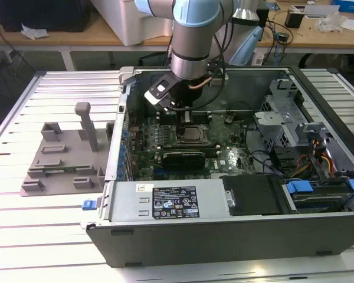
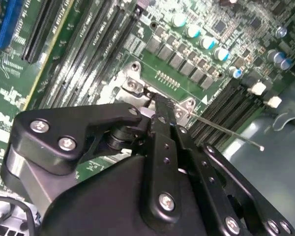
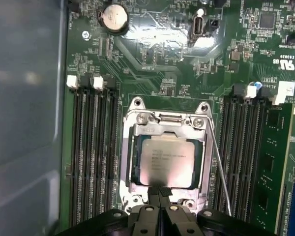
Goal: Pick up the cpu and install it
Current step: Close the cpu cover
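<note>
The cpu (image 3: 167,160), a silvery square chip with a thin rim, lies flat inside the metal socket frame (image 3: 127,162) on the green motherboard (image 3: 152,64). In the exterior view the cpu (image 1: 192,133) sits mid-board, right under the arm's wrist. My gripper (image 3: 161,191) hangs low over the socket, its two black fingers pressed together with nothing between them. Their tips stand at one edge of the chip; whether they touch it I cannot tell. In the second wrist view the gripper (image 2: 156,104) points down at the socket's metal corner (image 2: 132,86).
The socket's thin wire lever (image 3: 220,167) stands out beside the frame. Memory slots (image 3: 91,147) flank both sides. The open computer case (image 1: 236,236) holds a black card (image 1: 186,158) and a drive cage (image 1: 283,118). A grey plastic tray (image 1: 59,165) lies at the exterior view's left.
</note>
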`<state>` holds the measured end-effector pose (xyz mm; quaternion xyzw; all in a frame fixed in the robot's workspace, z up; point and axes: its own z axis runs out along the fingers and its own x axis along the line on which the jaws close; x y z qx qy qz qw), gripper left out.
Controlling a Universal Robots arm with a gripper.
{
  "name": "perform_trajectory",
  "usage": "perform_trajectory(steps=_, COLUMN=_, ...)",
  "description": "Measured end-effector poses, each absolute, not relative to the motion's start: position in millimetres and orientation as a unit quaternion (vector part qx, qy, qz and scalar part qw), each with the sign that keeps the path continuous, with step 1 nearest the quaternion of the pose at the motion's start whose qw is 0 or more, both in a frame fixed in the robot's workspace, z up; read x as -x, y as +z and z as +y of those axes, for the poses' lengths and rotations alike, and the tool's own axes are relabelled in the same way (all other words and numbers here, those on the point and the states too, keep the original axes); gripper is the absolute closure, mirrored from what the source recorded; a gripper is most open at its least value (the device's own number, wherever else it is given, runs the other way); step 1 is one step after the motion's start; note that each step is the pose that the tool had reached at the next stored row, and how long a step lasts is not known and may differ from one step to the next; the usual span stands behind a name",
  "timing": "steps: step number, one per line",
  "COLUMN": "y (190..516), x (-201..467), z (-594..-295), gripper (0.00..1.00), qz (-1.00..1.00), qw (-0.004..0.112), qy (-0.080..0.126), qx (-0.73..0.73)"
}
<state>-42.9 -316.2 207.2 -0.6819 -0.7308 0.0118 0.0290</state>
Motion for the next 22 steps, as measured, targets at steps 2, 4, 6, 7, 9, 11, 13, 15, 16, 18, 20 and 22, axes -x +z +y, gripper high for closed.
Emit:
perform_trajectory(steps=2, y=204.7, x=40.8, z=-318.0, gripper=0.89, qz=-0.731, qw=0.03, qy=0.011, qx=0.682)
perform_trajectory(steps=4, y=204.8, x=33.8, z=-318.1, gripper=0.89, qz=-0.731, qw=0.031, qy=0.009, qx=0.682)
perform_trajectory(steps=6, y=205.6, x=29.7, z=-317.8, gripper=0.89, qz=-0.731, qw=0.032, qy=0.008, qx=0.681)
perform_trajectory(steps=7, y=208.7, x=27.3, z=-317.9, gripper=0.89, qz=-0.731, qw=0.032, qy=0.008, qx=0.681)
perform_trajectory(steps=9, y=213.2, x=24.4, z=-318.0, gripper=0.89, qz=-0.731, qw=0.032, qy=0.008, qx=0.681)
perform_trajectory(steps=11, y=215.8, x=10.9, z=-318.5, gripper=0.89, qz=-0.731, qw=0.035, qy=0.011, qx=0.681)
perform_trajectory(steps=13, y=219.0, x=8.9, z=-318.9, gripper=0.89, qz=-0.731, qw=0.035, qy=0.011, qx=0.681)
perform_trajectory(steps=15, y=238.4, x=8.9, z=-319.0, gripper=0.89, qz=-0.731, qw=0.035, qy=0.011, qx=0.681)
perform_trajectory(steps=16, y=244.4, x=8.9, z=-318.9, gripper=0.89, qz=-0.731, qw=0.035, qy=0.011, qx=0.681)
perform_trajectory(steps=18, y=254.6, x=8.9, z=-318.9, gripper=0.89, qz=-0.731, qw=0.035, qy=0.011, qx=0.681)
perform_trajectory(steps=20, y=267.5, x=8.9, z=-319.0, gripper=0.89, qz=-0.731, qw=0.035, qy=0.011, qx=0.681)
perform_trajectory(steps=22, y=267.7, x=8.9, z=-318.9, gripper=0.89, qz=-0.731, qw=0.035, qy=0.011, qx=0.681)
